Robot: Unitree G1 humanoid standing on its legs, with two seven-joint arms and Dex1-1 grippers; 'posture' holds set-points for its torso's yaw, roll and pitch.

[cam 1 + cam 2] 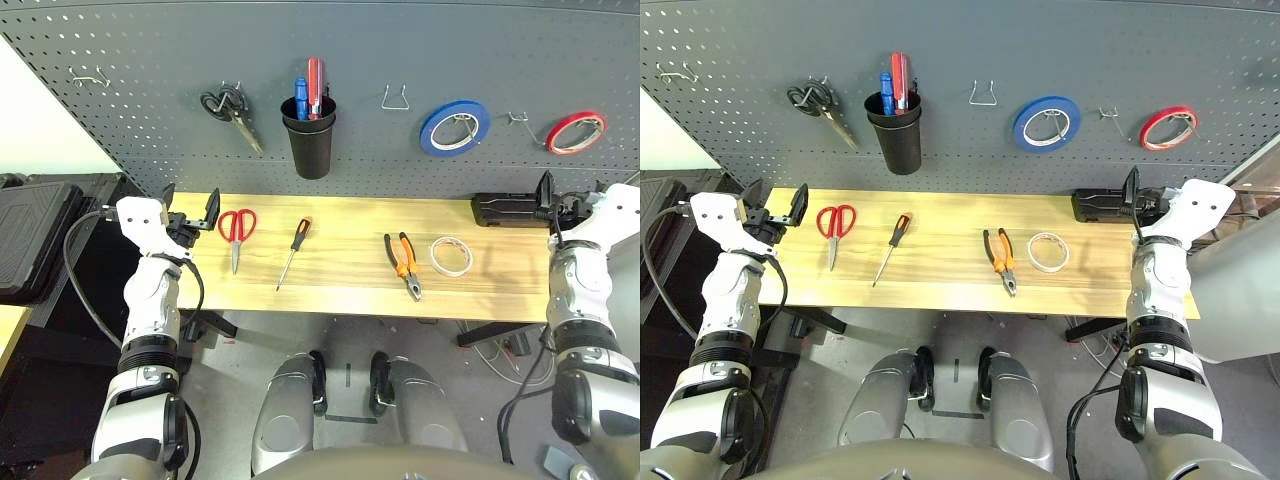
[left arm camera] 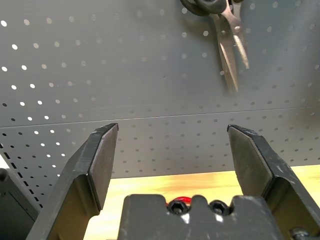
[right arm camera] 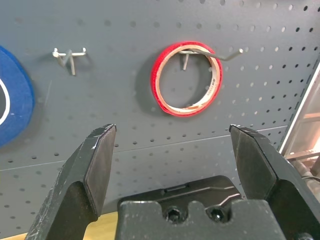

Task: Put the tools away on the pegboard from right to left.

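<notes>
Four tools lie in a row on the wooden table (image 1: 340, 295): red-handled scissors (image 1: 236, 230), a thin screwdriver (image 1: 293, 250), orange-and-black pliers (image 1: 403, 263) and a white tape roll (image 1: 451, 256). Behind them stands the dark grey pegboard (image 1: 400, 50). My left gripper (image 1: 190, 205) is open and empty at the table's left end, left of the red scissors. At the right end my right gripper (image 1: 572, 196) is also open and empty, facing the board below the red tape roll (image 3: 187, 79). Both point at the pegboard (image 2: 125, 75).
On the board hang black-handled scissors (image 1: 232, 112), a black cup (image 1: 310, 135) holding pens, a blue tape roll (image 1: 454, 127) and a red tape roll (image 1: 575, 131). Bare hooks (image 1: 396, 97) (image 1: 518, 117) (image 1: 92, 75) are between them. A black box (image 1: 508, 209) lies at the table's back right.
</notes>
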